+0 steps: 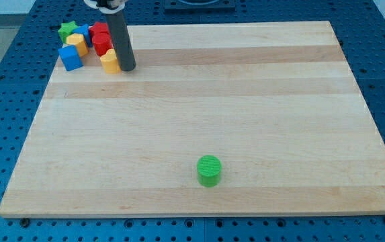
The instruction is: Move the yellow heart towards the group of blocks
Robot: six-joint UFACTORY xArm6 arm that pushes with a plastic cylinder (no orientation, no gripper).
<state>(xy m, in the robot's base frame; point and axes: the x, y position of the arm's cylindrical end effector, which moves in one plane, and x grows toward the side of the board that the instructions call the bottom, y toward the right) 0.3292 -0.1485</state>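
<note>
1. Task looks nearly done: yellow heart (109, 62) sits at the group's right edge in the view's top-left corner, close beside a red block (101, 44), contact too small to confirm.
2. Left to do, at most: a short nudge toward the view's left to close any gap.
3. My tip (127, 68) rests on the board (246, 101), touching or just beside the heart's right side; no hand here, only a bare rod, nothing grasped.
4. Group: green star (68, 29), yellow block (77, 44), blue cube (70, 58), another blue piece (84, 31) half hidden, shape unclear.
5. Green cylinder (209, 170) stands alone, well apart, near the view's bottom.
6. Blocks look like matte moulded plastic, the cylinder's top finely ridged.
7. Board: pale wood, smooth, banded in long strips. Rod: dark, round, straight.
</note>
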